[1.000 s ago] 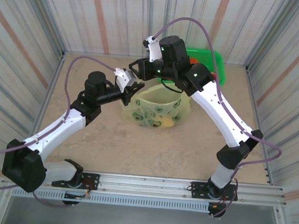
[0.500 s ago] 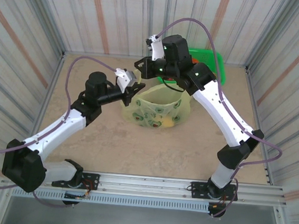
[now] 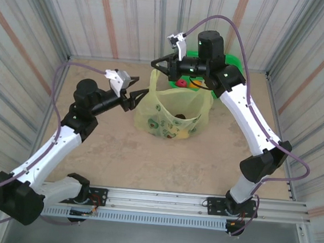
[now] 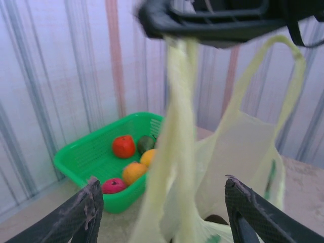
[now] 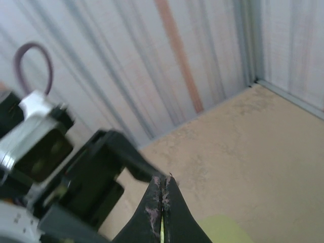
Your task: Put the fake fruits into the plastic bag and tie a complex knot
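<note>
Right arm arches high across the table, right claw (image 3: 157,65) pinched shut on a handle of the plastic bag (image 3: 170,121), which hangs beneath it; left arm stretches forward, left claw (image 3: 136,99) spread wide, the stretched handle strip close ahead

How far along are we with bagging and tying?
Done: some fruit lies in the bag. In hand: the right pincer is shut on a handle, holding it up; the left pincer is open beside the bag. Left: several fruits sit in the basket, and nothing is tied yet.
</note>
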Robot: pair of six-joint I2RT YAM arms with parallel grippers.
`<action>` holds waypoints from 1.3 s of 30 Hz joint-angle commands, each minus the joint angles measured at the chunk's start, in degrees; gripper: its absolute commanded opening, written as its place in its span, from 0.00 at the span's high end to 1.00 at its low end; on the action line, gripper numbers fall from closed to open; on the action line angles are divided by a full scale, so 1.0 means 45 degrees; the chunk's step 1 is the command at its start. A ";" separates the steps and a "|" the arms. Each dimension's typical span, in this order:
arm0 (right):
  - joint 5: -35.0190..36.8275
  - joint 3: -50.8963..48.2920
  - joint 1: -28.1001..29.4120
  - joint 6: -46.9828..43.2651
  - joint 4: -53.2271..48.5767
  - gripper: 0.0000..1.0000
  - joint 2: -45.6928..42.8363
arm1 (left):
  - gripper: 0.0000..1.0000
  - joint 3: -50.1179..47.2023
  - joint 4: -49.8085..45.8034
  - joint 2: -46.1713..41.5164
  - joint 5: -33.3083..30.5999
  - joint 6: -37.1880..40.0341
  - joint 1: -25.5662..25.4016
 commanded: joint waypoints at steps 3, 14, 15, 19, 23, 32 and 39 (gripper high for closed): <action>-0.3512 -0.1016 -0.0196 -0.3232 0.1485 1.00 -0.0956 | 0.35 0.0067 0.1341 0.0756 0.1692 -0.0759 0.0196; -0.5697 -0.2077 -0.0525 -0.3153 0.2888 1.00 -0.1263 | 0.37 -0.0502 0.4491 0.1946 0.3944 -0.1329 0.0255; -0.5794 -0.2221 -0.0542 -0.3125 0.3071 1.00 -0.1300 | 0.37 -0.0489 0.4596 0.2014 0.4112 -0.1342 0.0253; -0.6073 -0.2459 -0.0674 -0.2924 0.3588 1.00 -0.1346 | 0.40 -0.0347 0.4759 0.2297 0.4952 -0.1423 0.0059; -0.5802 -0.2808 -0.0749 -0.2737 0.4190 1.00 -0.1457 | 0.45 -0.0469 0.4310 0.2420 0.5313 -0.0873 -0.0431; -0.4933 -0.3190 -0.0801 -0.3028 0.4282 1.00 -0.1616 | 0.54 -0.1073 0.4295 0.2042 0.4139 -0.0820 -0.0740; -0.4129 -0.3991 -0.0604 -0.2364 0.5797 1.00 -0.1941 | 0.61 -0.0898 0.5142 0.2829 0.2912 -0.1162 -0.1232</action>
